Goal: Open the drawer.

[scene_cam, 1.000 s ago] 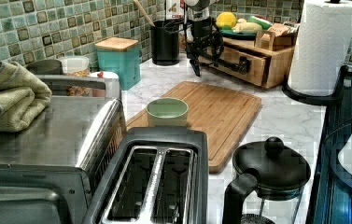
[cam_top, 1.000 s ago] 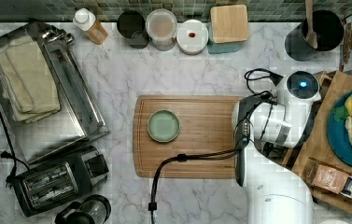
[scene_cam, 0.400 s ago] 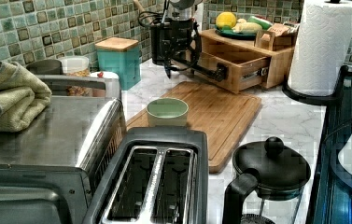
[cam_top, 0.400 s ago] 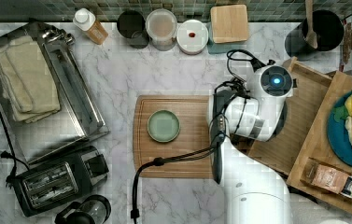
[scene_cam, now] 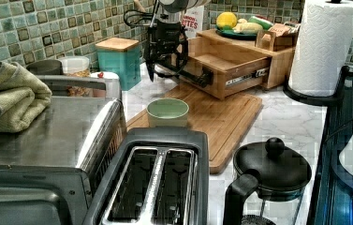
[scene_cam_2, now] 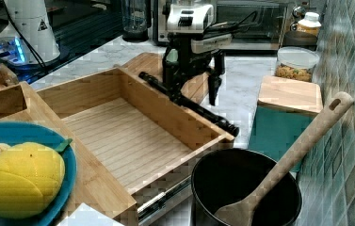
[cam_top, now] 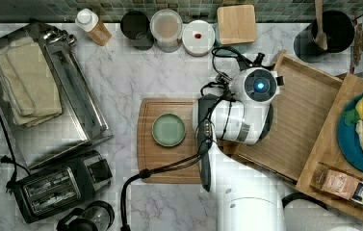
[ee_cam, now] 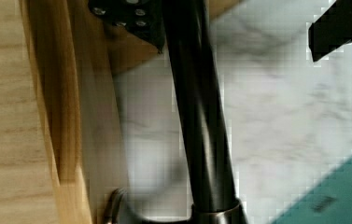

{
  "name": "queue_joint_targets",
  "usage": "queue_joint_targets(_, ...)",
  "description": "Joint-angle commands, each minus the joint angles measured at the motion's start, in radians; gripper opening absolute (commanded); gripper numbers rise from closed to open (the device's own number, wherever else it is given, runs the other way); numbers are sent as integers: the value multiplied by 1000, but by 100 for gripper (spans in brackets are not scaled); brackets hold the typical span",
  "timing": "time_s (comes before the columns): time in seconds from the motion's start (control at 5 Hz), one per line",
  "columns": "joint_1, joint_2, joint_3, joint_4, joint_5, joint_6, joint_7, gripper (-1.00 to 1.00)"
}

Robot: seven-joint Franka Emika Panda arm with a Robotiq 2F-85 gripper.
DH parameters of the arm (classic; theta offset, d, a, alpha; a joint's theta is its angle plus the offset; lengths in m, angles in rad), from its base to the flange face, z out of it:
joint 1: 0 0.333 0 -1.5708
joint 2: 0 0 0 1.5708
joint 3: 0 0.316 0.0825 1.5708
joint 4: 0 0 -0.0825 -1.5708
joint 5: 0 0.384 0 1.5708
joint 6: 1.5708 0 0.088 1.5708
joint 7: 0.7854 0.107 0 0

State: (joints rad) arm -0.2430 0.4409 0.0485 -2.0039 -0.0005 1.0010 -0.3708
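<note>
Wooden drawer [scene_cam_2: 123, 136] gliding stiff on rails — gripper [scene_cam_2: 191, 96] fingers straddling, not clamping, black bar handle [scene_cam_2: 189, 104], rigid hold.

A home kitchen: a marble countertop [cam_top: 169, 202] backed by green mosaic wall tiles [scene_cam: 29, 33] holds a toaster [cam_top: 56, 188], a toaster oven [cam_top: 39, 94], a French press [scene_cam: 268, 180], a paper towel roll [scene_cam: 324, 47] and a cutting board [cam_top: 169, 163].

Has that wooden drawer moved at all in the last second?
Yes. The drawer has slid out toward the top view's left, away from the blue plate; its front now overlaps the cutting board.
</note>
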Motion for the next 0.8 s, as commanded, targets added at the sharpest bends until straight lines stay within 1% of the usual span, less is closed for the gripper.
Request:
queue_joint_targets(0.2,64,-137,144,-27,97,-14,-9,100)
queue_joint_targets(0.8,57,-137,151,-27,93,-14,-7,100)
